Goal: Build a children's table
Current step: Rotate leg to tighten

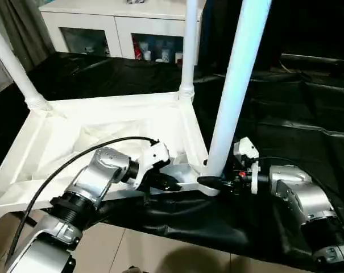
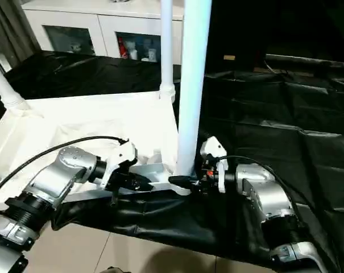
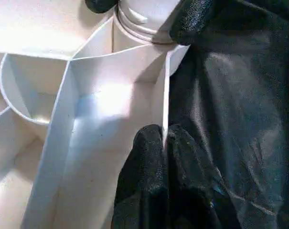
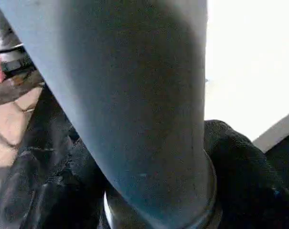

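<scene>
Starting at your left, the children's table top (image 1: 120,128) lies upside down on the black sheet (image 1: 285,119) that covers the work surface, its ribbed underside facing up. A leg (image 1: 12,65) stands tilted in the far left corner socket. A second leg (image 1: 189,45) stands upright in the far right corner socket.

Your left hand (image 1: 163,182) sits at the near edge of the top, just left of the near right corner. The left wrist view shows its fingers (image 3: 149,162) pressed together on the thin side wall of the top, one pad on the inside of the wall and the other on the outside. Record it as clamped on the table top's rim.

Next to the right, the third leg (image 1: 237,85) rises from the near right corner socket, leaning slightly to the right. Its collar is seated at the socket mouth.

Your right hand (image 1: 214,183) reaches in from the right at the foot of that leg. Its black fingers (image 1: 208,182) lie either side of the leg's base, and in the right wrist view the leg fills the gap between them. Whether the pads press on the leg or merely flank it cannot be told.

At the far side, a white cabinet (image 1: 120,28) with glass doors stands behind the sheet.
</scene>
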